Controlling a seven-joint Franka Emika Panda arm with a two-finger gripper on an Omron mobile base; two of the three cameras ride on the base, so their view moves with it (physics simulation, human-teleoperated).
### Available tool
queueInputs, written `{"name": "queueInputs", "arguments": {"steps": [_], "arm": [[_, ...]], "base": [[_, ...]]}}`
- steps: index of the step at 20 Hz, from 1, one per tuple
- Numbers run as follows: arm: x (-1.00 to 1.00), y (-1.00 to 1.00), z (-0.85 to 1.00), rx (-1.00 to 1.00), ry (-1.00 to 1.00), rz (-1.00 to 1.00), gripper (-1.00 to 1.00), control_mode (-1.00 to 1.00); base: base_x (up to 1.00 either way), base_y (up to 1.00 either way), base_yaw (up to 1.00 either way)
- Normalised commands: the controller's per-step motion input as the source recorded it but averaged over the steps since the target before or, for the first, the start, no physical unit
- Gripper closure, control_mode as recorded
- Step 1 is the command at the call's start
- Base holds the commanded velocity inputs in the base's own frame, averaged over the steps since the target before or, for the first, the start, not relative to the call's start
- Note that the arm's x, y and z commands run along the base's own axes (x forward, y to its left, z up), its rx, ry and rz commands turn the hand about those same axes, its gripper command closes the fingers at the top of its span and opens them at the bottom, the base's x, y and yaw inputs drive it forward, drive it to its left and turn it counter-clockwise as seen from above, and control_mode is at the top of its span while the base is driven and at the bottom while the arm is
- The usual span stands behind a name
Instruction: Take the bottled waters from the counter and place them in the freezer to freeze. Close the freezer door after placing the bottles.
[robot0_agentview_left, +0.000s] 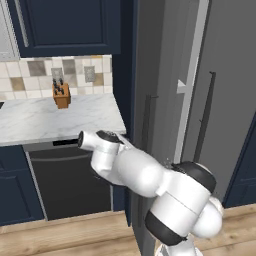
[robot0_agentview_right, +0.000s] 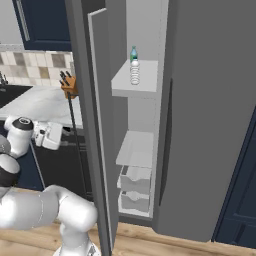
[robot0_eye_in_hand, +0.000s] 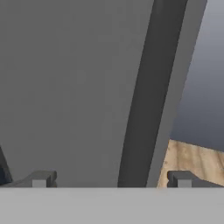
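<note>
Left base view: white arm reaching from 5 o'clock toward the frame centre, wrist end near the counter (robot0_agentview_left: 55, 119) edge; fingers hidden behind the arm, spread not readable here. Knife block (robot0_agentview_left: 61, 94) upright on the marble at 10 o'clock. Freezer door (robot0_agentview_left: 160, 100) seen edge-on, long axis vertical, dark bar handle (robot0_agentview_left: 146, 122) running top to bottom.

Right base view: freezer (robot0_agentview_right: 142, 120) open, door swung outward at 9 o'clock of the compartment. Two bottled waters (robot0_agentview_right: 134, 67) upright on the top white shelf at 12 o'clock, caps up, long axes vertical; green-capped one behind, clear ribbed one in front, touching or nearly so. Labels too small to read. Lower shelf and two drawers below. Hand of the arm at 9 o'clock, outside the door, in front of the dishwasher.

Hand view: gripper (robot0_eye_in_hand: 111, 179) spread fully wide, fingertips (robot0_eye_in_hand: 41, 179) at the lower corners, nothing between them, nothing touched. Grey door panel ahead, its edge running steeply from 6 toward 1 o'clock; wooden floor at 4 o'clock.
</note>
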Motion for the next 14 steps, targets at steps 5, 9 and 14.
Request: {"name": "queueInputs", "arguments": {"steps": [5,9,14], "arm": [[0.01,-0.36,0.00,0.00,-0.01,-0.15,-1.00,-1.00],[-0.10,-0.49,0.00,0.00,-0.03,-0.12,-1.00,-1.00],[-0.52,-0.49,0.00,0.00,-0.15,-0.08,-1.00,-1.00]], "base": [[0.00,0.00,0.00],[0.00,0.00,0.00],[0.00,0.00,0.00]]}}
